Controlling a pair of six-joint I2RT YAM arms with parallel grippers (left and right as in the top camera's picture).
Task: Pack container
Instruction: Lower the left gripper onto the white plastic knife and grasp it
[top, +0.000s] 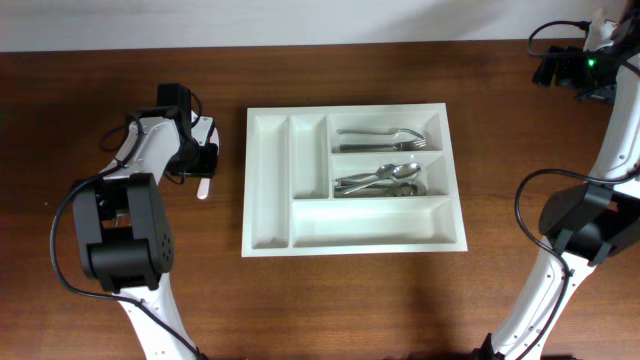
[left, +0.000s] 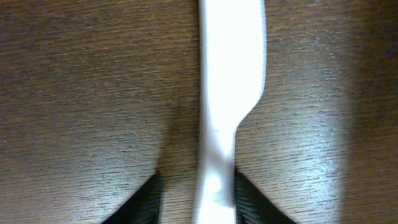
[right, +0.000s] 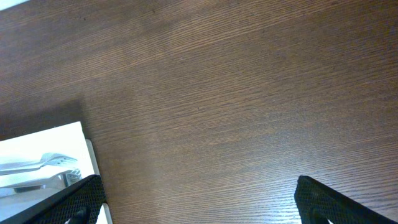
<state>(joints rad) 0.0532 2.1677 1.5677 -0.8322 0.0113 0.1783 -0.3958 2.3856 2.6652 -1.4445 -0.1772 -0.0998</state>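
The container (top: 268, 180) is a white tray with compartments in the middle of the table. Metal forks (top: 385, 137) and spoons (top: 385, 180) lie in its two right compartments. A white plastic knife (left: 230, 74) lies flat on the wood left of the tray, its end poking out below my left gripper (top: 205, 160). In the left wrist view the left gripper (left: 198, 186) straddles the knife's handle: the right finger (left: 249, 199) touches it and the left finger (left: 146, 199) stands a little off. My right gripper (right: 199, 193) is wide open over bare wood at the far right.
The tray's corner (right: 43, 140) with the forks (right: 50, 163) shows at the left of the right wrist view. The right arm's base (top: 580, 220) stands right of the tray, and the left arm's base (top: 120, 230) stands left of it.
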